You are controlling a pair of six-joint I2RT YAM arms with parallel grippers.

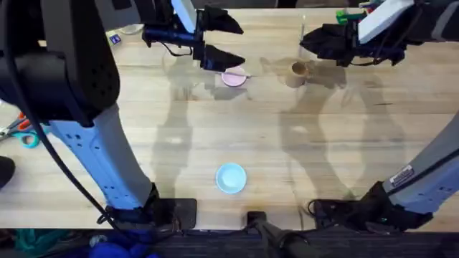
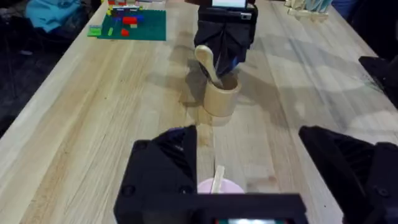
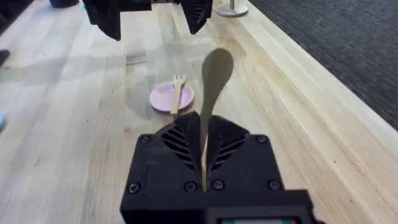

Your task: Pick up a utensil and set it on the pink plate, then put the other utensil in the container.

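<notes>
The pink plate lies at the far middle of the table with the wooden fork across it. My left gripper hovers open just above and behind the plate, nothing between its fingers. The tan container stands to the plate's right. My right gripper is shut on the handle of the wooden spoon. In the left wrist view the spoon is tilted at the mouth of the container, bowl end up. I cannot tell whether it touches the cup.
A light blue bowl sits near the front middle. Scissors lie at the left edge. A green baseplate with small bricks is at a far corner. The table's far edge runs close to the right gripper.
</notes>
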